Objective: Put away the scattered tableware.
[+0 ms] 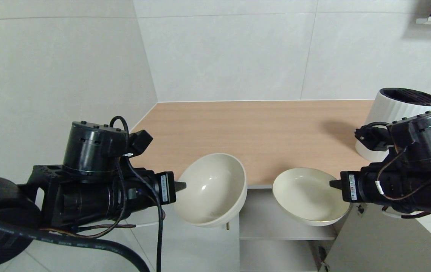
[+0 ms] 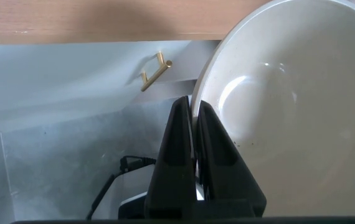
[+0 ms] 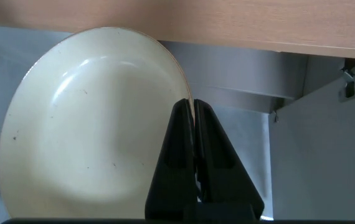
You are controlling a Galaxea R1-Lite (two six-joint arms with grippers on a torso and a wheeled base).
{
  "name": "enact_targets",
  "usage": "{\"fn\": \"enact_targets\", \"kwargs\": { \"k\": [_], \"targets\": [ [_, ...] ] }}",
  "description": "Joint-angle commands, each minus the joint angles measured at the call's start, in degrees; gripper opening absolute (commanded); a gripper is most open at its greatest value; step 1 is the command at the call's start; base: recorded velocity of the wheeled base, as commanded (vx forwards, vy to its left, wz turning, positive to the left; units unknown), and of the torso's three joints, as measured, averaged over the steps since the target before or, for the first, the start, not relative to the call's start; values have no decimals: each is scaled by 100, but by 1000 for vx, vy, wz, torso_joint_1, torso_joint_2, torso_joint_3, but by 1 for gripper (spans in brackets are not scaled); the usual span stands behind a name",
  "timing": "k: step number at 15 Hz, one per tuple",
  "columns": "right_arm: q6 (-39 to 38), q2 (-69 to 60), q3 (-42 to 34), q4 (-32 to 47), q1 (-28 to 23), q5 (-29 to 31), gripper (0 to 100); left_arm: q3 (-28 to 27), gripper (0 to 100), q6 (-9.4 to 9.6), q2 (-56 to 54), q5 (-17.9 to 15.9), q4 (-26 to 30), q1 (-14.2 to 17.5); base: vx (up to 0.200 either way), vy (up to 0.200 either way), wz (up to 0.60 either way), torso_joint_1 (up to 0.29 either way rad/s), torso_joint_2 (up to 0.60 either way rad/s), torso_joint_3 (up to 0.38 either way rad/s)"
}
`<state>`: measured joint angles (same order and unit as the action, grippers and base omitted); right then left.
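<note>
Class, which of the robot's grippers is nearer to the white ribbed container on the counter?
Right. The right gripper, gripping a plate, sits close by the container; the left gripper, gripping a bowl, is far to its left.

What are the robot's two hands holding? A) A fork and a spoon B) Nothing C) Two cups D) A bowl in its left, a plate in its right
D: the left gripper pinches the rim of the bowl, the right gripper the rim of the plate.
</note>
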<state>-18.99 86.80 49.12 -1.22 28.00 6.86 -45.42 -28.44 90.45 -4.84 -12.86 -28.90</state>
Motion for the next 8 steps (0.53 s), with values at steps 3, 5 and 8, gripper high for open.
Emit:
{"fn": "enact_targets", "kwargs": {
  "k": [3,5,8],
  "targets": [
    [1,48,-7,-1,4,-1,0,-2,0,-4,25,1,-6,-1,0,0,0,0,0,0],
    [1,48,-7,-1,4,-1,0,-2,0,-4,25,1,-6,-1,0,0,0,-110,254,141],
    [1,48,-7,-1,4,8,0,-2,0,-4,25,1,3,-1,0,0,0,-185,455,261]
  ]
}}
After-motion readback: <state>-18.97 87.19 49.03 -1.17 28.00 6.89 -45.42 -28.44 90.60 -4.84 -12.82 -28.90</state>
